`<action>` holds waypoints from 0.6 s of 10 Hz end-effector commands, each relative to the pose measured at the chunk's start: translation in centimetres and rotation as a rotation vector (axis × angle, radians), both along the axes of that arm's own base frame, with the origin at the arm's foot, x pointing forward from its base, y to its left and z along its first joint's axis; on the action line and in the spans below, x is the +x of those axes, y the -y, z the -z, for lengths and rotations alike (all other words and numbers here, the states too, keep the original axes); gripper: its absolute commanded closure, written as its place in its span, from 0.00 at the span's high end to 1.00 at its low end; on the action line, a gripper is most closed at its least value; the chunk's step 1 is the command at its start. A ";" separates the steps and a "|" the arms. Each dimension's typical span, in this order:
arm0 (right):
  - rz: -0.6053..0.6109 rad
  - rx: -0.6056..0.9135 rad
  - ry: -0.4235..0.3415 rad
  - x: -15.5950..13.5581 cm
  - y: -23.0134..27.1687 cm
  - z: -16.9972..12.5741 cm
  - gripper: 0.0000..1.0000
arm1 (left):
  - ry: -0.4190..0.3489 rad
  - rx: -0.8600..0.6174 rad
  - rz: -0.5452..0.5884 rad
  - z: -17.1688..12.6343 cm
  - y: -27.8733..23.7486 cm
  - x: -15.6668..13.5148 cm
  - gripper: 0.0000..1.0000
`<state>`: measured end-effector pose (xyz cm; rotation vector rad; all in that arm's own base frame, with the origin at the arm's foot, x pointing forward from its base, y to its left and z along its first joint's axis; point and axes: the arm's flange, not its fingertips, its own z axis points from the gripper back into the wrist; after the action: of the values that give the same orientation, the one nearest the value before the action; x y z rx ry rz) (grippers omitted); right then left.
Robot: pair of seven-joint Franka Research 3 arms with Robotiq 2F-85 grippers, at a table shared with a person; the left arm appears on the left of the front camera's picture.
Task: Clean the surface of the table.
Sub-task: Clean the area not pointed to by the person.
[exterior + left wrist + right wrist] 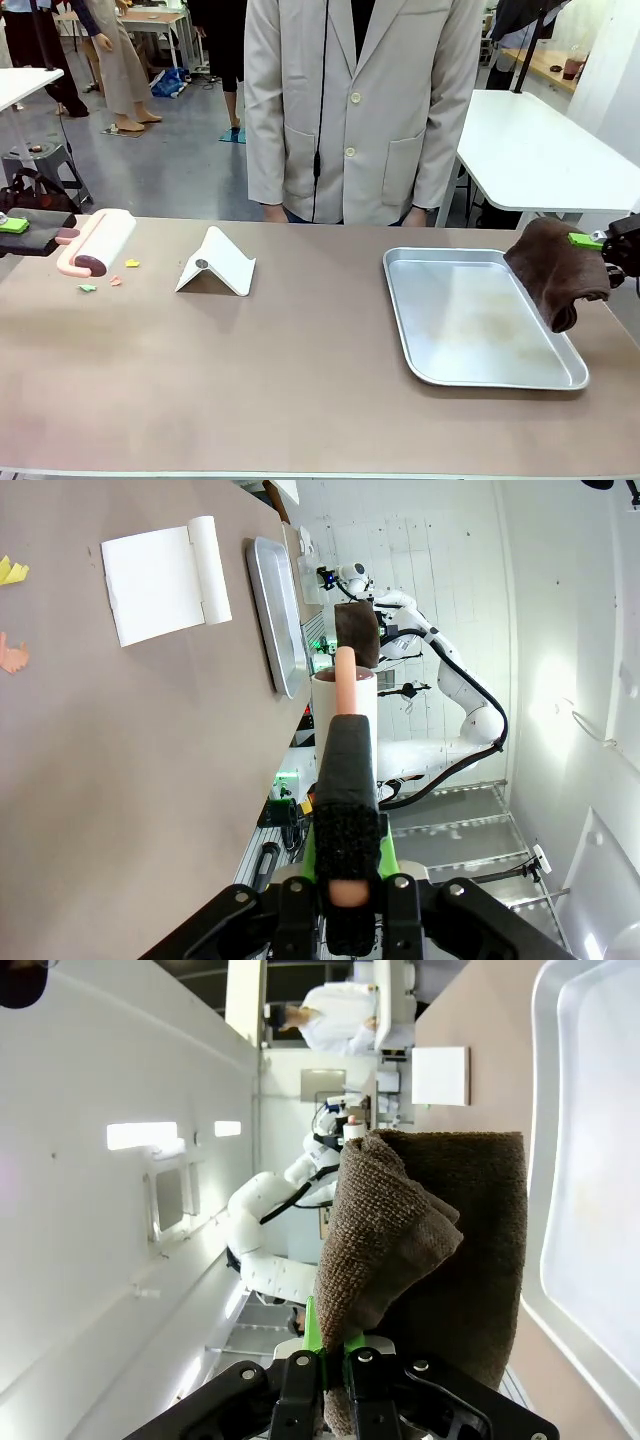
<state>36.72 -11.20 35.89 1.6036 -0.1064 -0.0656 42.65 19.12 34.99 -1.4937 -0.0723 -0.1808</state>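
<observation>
From the front: smooth matte taupe counter [300,380] across the full width, pale edge nearest. At far left, left pincer [30,232] clamped shut on the pink handle of a lint roller [100,240], a white cylinder held well above the counter. Just beside it, small paper scraps [88,288] in green, pink and yellow. Near the middle, a white folded stand [216,263], tent-shaped. To the right, a shallow shiny metal tray [500,383] with rounded corners. At far right, right pincer [592,242] pinched tight on a brown towel [555,275], bunched and hanging above the tray's right rim. Beyond the far edge, a person [360,110] in a beige coat, hands at the edge.

From the left wrist: black rough-surfaced fingers [345,820] squeezing the handle's rounded end, stand flattened to a white sheet with a rolled edge.

From the right wrist: looped, nubby weave of the towel, folded double, green pad [311,1325] pressed against it.
</observation>
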 end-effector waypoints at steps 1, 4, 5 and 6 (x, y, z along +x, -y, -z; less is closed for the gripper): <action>0.015 0.015 0.015 0.2 0.1 -0.4 0.00 | 0.008 -0.006 0.004 -0.3 0.0 -0.2 0.00; 0.015 0.015 0.015 0.2 0.1 -0.4 0.00 | 0.008 -0.006 0.004 -0.3 0.0 -0.2 0.00; 0.015 0.015 0.015 0.2 0.1 -0.4 0.00 | 0.008 -0.006 0.004 -0.3 0.0 -0.2 0.00; 0.015 0.015 0.015 0.2 0.1 -0.4 0.00 | 0.008 -0.006 0.004 -0.3 0.0 -0.2 0.00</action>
<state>36.72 -11.20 35.89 1.6036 -0.1064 -0.0655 42.65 19.12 34.99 -1.4937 -0.0723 -0.1808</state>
